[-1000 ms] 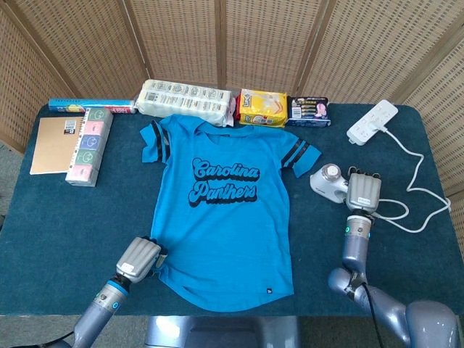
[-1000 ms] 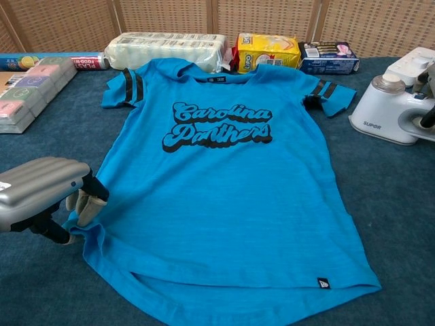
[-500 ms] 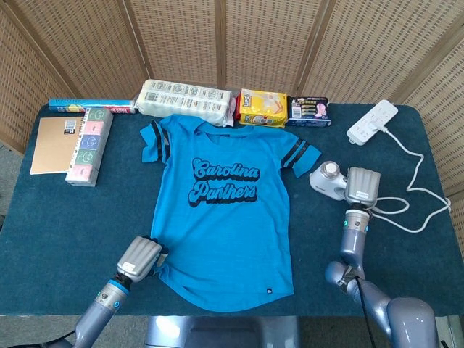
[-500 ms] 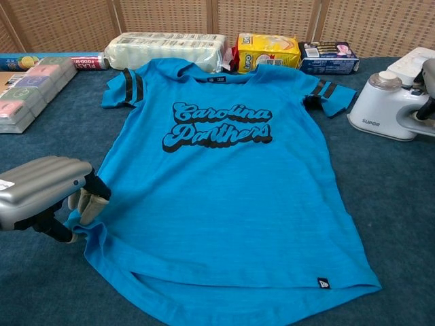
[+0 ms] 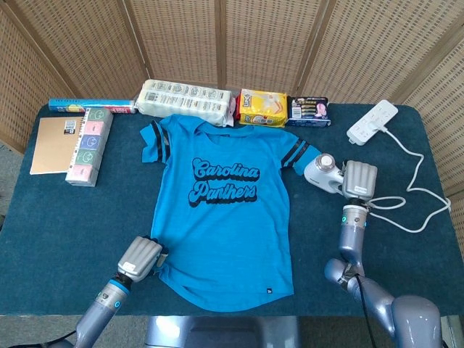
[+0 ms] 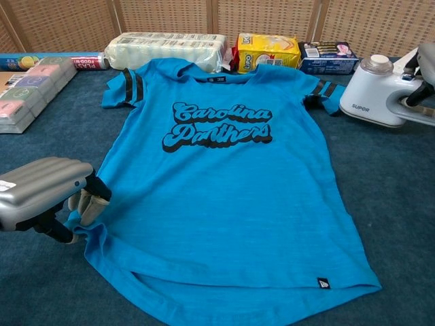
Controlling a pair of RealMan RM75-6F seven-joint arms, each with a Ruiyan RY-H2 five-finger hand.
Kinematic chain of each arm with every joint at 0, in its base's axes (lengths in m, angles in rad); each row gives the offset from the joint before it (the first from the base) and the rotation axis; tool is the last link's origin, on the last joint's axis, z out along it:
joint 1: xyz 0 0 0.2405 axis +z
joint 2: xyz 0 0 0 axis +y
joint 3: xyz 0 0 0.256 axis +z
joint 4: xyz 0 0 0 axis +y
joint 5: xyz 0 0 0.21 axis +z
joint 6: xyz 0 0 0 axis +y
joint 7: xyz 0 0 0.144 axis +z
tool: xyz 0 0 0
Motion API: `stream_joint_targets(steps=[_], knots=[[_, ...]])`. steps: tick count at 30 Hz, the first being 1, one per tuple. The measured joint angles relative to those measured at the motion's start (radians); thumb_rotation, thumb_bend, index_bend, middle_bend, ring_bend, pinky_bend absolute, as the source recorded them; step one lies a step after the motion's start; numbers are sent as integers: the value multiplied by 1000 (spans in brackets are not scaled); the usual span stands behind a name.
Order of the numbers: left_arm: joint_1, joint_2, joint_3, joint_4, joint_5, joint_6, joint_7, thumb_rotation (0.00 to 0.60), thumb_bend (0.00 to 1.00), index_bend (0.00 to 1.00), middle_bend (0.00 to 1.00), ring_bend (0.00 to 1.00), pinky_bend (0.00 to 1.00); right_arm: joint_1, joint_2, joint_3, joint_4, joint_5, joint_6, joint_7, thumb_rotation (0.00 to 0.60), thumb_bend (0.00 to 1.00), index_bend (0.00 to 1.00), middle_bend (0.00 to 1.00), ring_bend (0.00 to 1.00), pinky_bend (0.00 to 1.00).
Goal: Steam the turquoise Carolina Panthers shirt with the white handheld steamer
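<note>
Turquoise short-sleeved Carolina Panthers shirt [image 5: 221,210] lies flat, front up, in the middle of the dark blue carpeted counter [image 5: 43,225], collar toward the wicker screen, black striped sleeves spread to each side.

Left hand [image 6: 44,193] sits at the shirt's lower left hem corner. Fingers [image 6: 87,204] are curled down onto the cloth edge, which is bunched slightly under them (chest view shows this best), so it pinches the hem.

Right hand [image 5: 358,180] is at the counter's right side, holding the white handheld steamer [image 6: 377,92] by its handle. Fingers are wrapped around the handle, though the chest view cuts off most of that hand at the frame edge. Steamer's round head sits just beside the shirt's right sleeve, not on the cloth; whether it touches the sleeve, cannot tell. Its white cord [image 5: 424,199] trails right to a white power strip [image 5: 372,121].

Along the far edge: a wrapped white roll pack [image 5: 185,100], a yellow snack bag [image 5: 262,107], a dark blue packet [image 5: 309,110]. At left, a tan notebook [image 5: 51,143] and a pastel box stack [image 5: 90,145].
</note>
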Motion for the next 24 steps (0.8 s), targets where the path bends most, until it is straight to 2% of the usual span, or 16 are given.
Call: stream_joint_targets(steps=[16,24], knots=[[-6,-6,-1,7,-2,-4,-3,600,327,761,686,564,502,-16,120,-7,-380,-52,60,-76,600,398,767,760,820,827],[-9,-7,-1,16,1,-5,-12,600,327,761,686,565,502,-5,166,15,-525,-50,90,-128,600,397,767,759,819,827]])
